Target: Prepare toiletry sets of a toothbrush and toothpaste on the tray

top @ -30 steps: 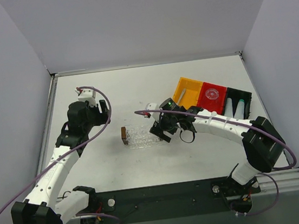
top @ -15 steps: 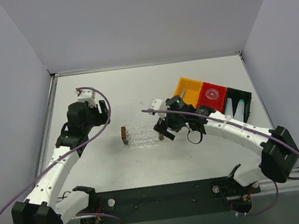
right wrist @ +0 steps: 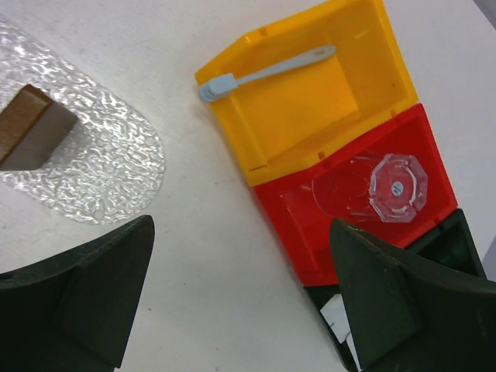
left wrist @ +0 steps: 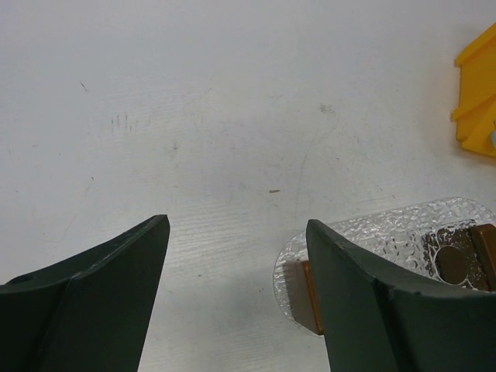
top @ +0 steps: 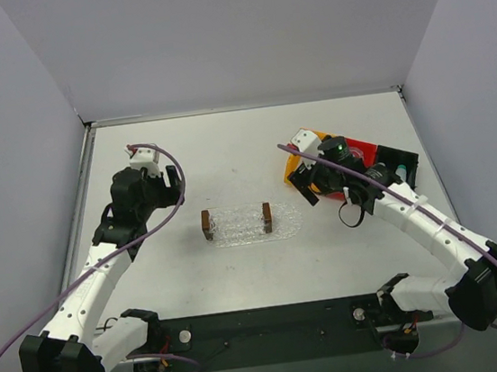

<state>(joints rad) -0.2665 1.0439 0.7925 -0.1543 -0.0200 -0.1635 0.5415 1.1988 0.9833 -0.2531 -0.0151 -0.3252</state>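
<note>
Right wrist view: the right gripper (right wrist: 240, 310) hangs above the white worktop (right wrist: 194, 256) with its two dark fingers (right wrist: 77, 302) spread wide apart and nothing between them. At the top of this frame sits the yellow bin (right wrist: 372, 46), and the toothbrush (right wrist: 267, 72) lies slantwise inside it, head toward the bin's left corner and handle reaching up to the right. Touching the yellow bin's lower right side is the red bin (right wrist: 287, 209), which holds a clear round cup (right wrist: 395, 186). A black bin (right wrist: 453, 240) follows at the lower right edge. At the left of the frame the rounded end of the tray (right wrist: 116, 163) rests on the worktop, apart from the bins, with a brown block (right wrist: 31, 136) standing on it.

Top external view: the tray lies near the middle of the frame, its long side running left to right, with one brown block at its left end and the other nearer its right end. The right arm's wrist covers most of the yellow bin at the right of the frame.

Left wrist view: the left gripper (left wrist: 236, 302) is also spread apart and empty, held over bare worktop. The tray's left end shows at the lower right, just beside the right-hand finger.
</note>
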